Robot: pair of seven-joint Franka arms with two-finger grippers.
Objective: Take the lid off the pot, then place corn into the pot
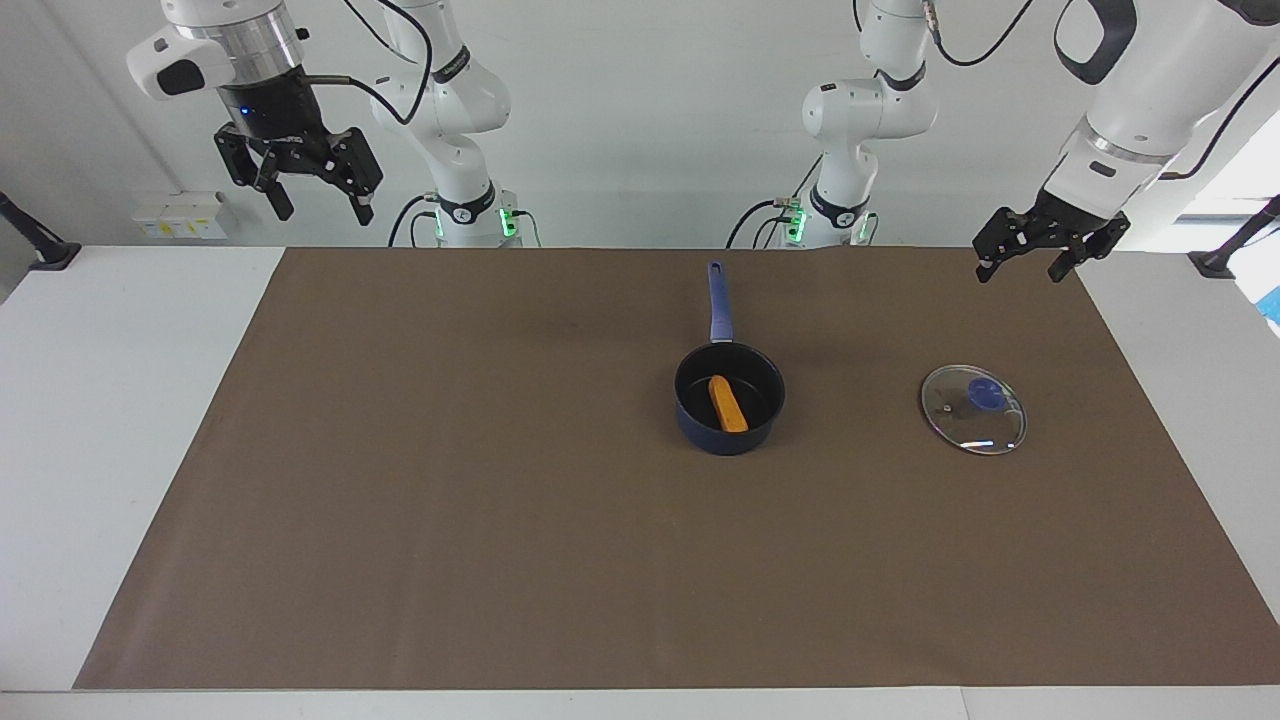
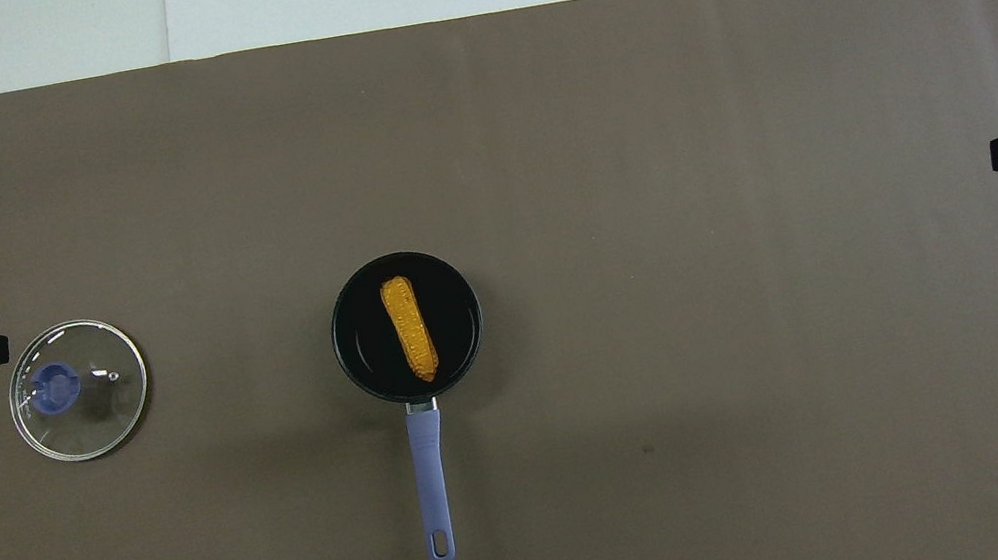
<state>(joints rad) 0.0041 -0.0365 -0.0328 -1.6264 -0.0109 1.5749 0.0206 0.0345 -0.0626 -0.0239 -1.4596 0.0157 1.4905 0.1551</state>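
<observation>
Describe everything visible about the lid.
The lid is a round disc of clear glass with a thin metal rim and a blue knob at its centre. It lies flat on the brown mat, knob up, apart from the pot, toward the left arm's end of the table. Nothing touches it but the mat.

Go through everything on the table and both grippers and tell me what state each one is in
pot: uncovered, upright on the mat, handle toward the robots, corn inside.
corn: lying flat in the pot.
lid: off the pot, flat on the mat toward the left arm's end, knob up.
left gripper: open, empty, raised over the mat's edge.
right gripper: open, empty, raised high at the right arm's end.
</observation>
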